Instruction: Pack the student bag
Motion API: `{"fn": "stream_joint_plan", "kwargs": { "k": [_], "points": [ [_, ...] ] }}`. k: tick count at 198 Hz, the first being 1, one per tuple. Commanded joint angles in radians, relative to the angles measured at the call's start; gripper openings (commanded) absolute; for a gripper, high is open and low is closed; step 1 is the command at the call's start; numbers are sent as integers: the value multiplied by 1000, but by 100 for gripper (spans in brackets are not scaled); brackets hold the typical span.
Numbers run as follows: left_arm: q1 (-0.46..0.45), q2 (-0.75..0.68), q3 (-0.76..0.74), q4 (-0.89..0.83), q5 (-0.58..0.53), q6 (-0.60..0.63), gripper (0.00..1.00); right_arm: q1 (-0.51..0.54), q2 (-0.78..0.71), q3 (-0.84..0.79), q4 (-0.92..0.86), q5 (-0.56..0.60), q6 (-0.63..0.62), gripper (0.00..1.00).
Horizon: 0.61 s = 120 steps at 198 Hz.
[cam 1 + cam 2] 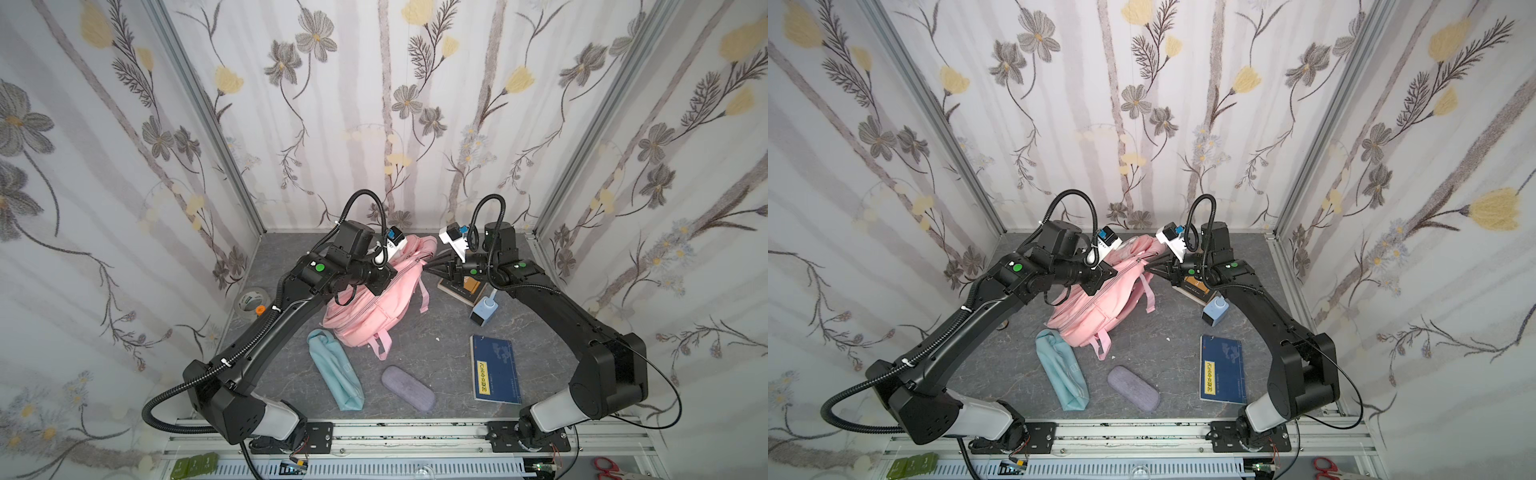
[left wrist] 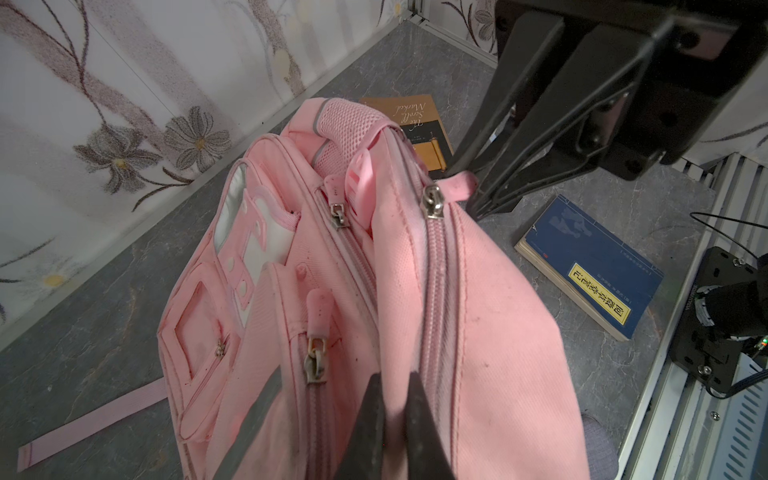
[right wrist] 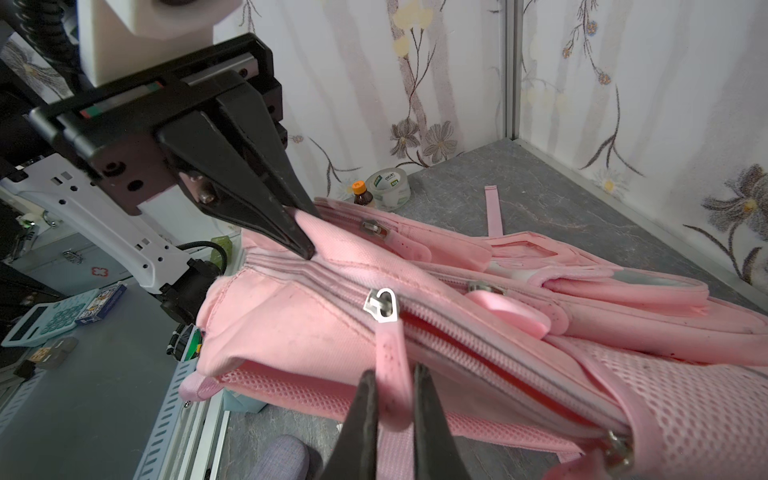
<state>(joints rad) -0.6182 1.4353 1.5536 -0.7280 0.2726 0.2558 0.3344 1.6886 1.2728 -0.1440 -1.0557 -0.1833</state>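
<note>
The pink student bag [image 1: 374,307] [image 1: 1100,311] lies on the grey floor between both arms, its top end raised. My left gripper [image 2: 392,374] is shut on a fold of the bag's fabric beside the main zip; its fingertips [image 3: 305,245] also show in the right wrist view. My right gripper [image 3: 392,372] is shut on the pink pull tab [image 3: 390,349] that hangs from the metal slider [image 3: 382,305] of that zip. The left wrist view shows the same slider [image 2: 432,201] with the right gripper's fingertips [image 2: 478,203] on the tab. A thin red gap shows along the zip.
On the floor lie a light-teal pencil pouch [image 1: 334,370], a grey-purple glasses case [image 1: 407,388] and a blue book [image 1: 494,368]. A brown book [image 1: 461,286] and a small light-blue device [image 1: 484,309] sit under the right arm. A tape roll [image 1: 251,301] stands by the left wall.
</note>
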Motion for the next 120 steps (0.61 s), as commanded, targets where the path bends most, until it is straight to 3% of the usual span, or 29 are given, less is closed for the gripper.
{"fn": "stream_joint_plan", "kwargs": {
  "k": [1, 33, 120],
  "points": [
    [1, -9, 2, 121, -7, -4, 0, -2, 12, 10, 6, -56, 17, 8],
    [1, -14, -3, 123, -23, -10, 0, -10, 19, 10, -4, -45, 34, 0],
    [1, -45, -23, 128, -30, -40, 0, -70, 33, 12, -81, 275, 92, 0]
  ]
}}
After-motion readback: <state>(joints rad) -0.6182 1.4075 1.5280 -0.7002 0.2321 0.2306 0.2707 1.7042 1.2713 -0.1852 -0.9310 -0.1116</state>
